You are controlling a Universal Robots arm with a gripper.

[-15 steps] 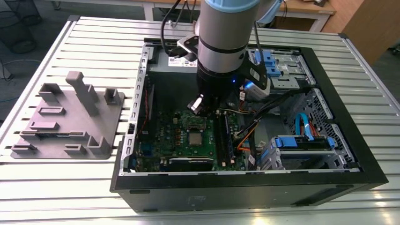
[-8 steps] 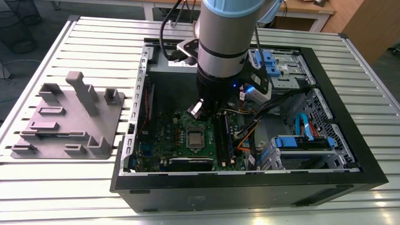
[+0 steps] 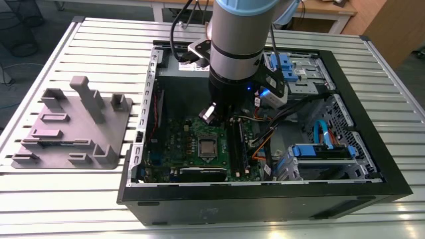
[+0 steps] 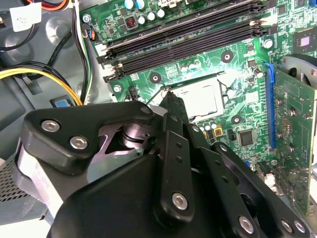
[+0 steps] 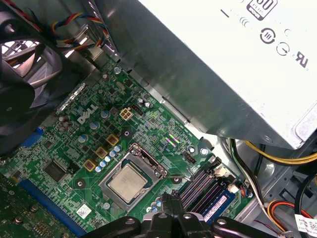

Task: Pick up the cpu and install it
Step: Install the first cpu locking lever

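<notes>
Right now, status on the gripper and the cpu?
Gripper above motherboard, beside socket, fingertips together, holding nothing. Cpu seated in socket frame. Nothing on top of it.

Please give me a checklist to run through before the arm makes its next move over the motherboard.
1. Position of the cpu: it lies flat inside the socket frame on the motherboard. Ok.
2. Gripper clear of the cpu: it hangs beside the socket, not on the chip. Ok.
3. Socket frame latched down: cannot tell.
4. Cables clear of the socket: the yellow cables run along the case side, off the board. Ok.
5. Fixture tray out of the way: it stands on the table outside the case, at the exterior view's left. Ok.
</notes>
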